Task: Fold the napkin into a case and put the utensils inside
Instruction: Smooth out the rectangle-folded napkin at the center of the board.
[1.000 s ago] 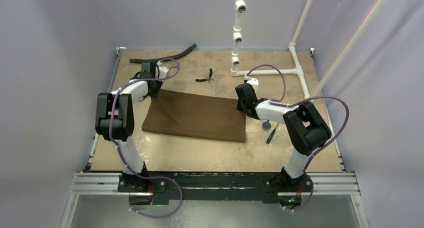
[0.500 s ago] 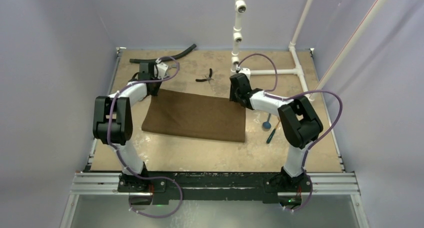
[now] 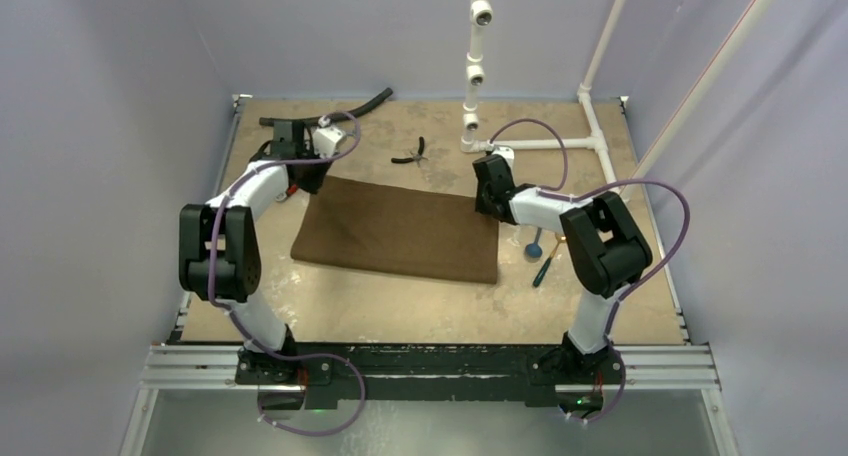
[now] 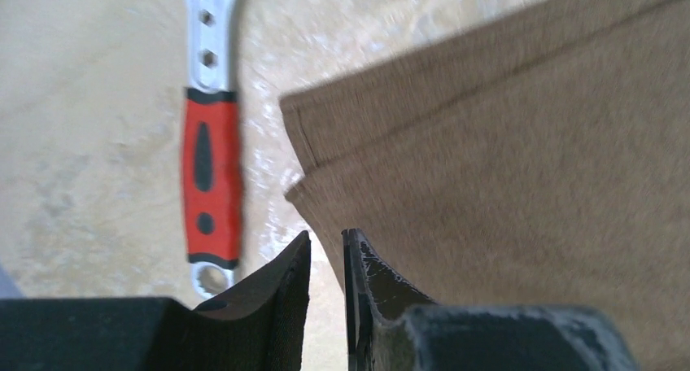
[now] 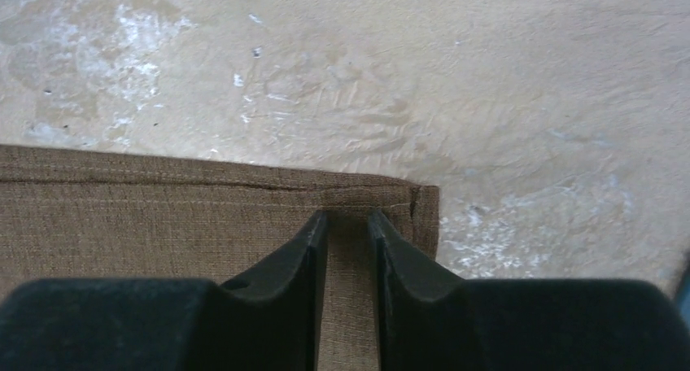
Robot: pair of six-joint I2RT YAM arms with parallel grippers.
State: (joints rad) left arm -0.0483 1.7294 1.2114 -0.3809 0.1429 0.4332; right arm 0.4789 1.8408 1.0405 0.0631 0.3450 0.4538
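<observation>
Jaws of your left gripper stand a sliver apart with nothing between them, the tips just short of the napkin at its 10 o'clock corner, where two layers lie stacked. A wrench lies near that corner, at its 9 o'clock in the wrist view, clear of the cloth. Your right gripper is narrowly parted too, tips over the napkin's 2 o'clock corner. The cloth seen through the gap lies flat, not bunched. The napkin lies as a wide rectangle in the middle of the table. The utensils lie at its 3 o'clock, just off the edge, by your right arm. Pliers sit at its 12 o'clock.
</observation>
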